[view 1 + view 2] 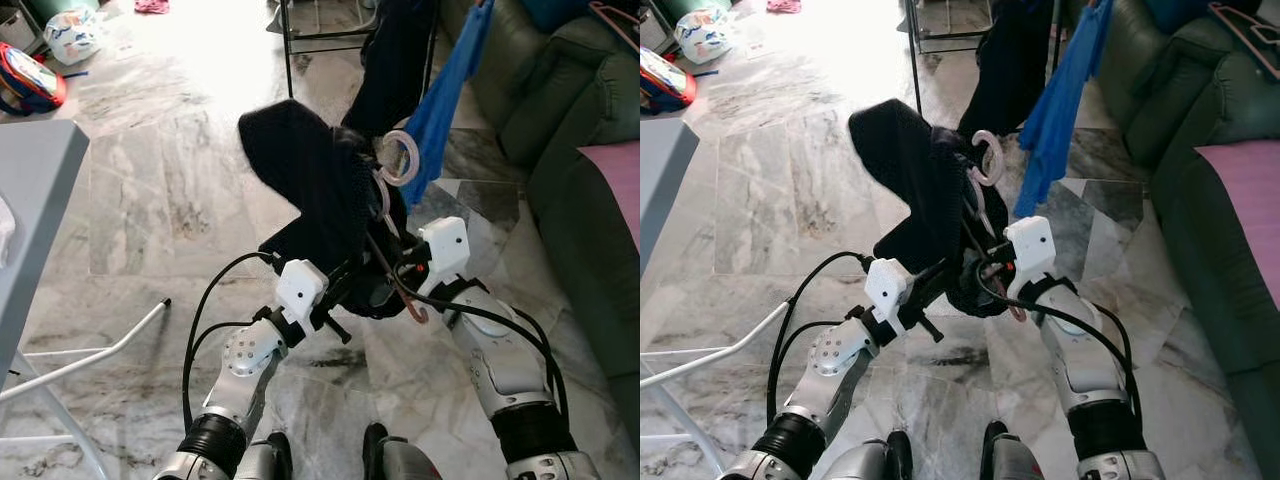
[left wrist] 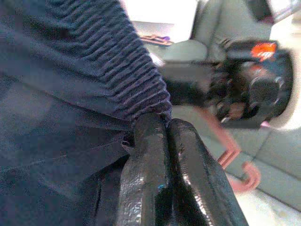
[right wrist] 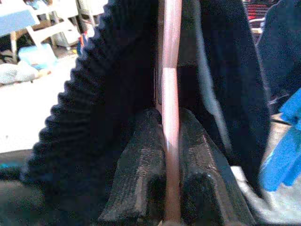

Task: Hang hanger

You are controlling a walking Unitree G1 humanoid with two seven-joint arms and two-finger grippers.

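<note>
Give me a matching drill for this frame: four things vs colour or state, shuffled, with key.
Things:
1. left pincer
2. right pincer
3. hanging cloth
4. sofa

States:
A. dark green
B. shut on pink hanger
C. bright blue
D. shut on dark garment

Pairs: 1-D, 2-B, 3-C, 4-A
</note>
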